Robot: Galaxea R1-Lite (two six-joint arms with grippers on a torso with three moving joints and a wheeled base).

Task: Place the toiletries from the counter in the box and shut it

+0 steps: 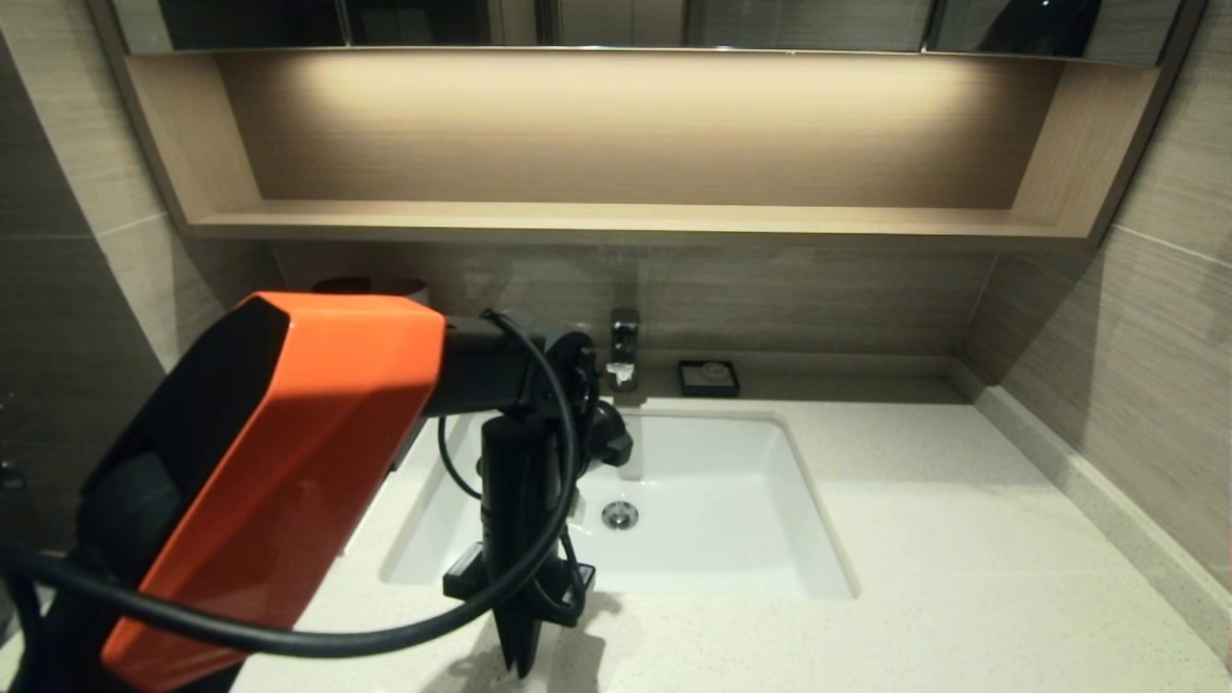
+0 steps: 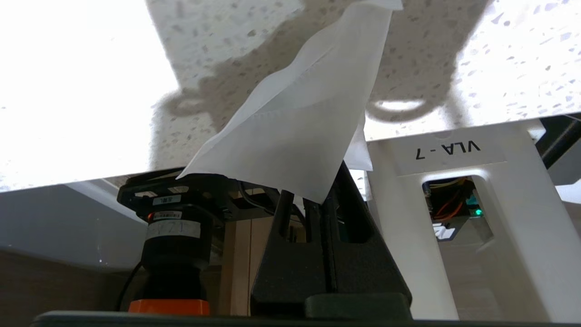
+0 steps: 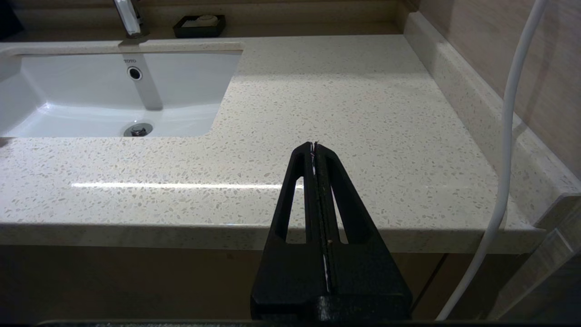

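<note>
One flat white sachet is pinched between the closed fingers of the left gripper, which is pointed down over the front edge of the counter, just in front of the white sink. The sachet is seen only from the left wrist, and it looks thin and see-through, though its kind cannot be told for sure. The right gripper is held before the counter edge on the right side, its fingers pressed together with nothing big between them, and the box cannot be seen anywhere.
</note>
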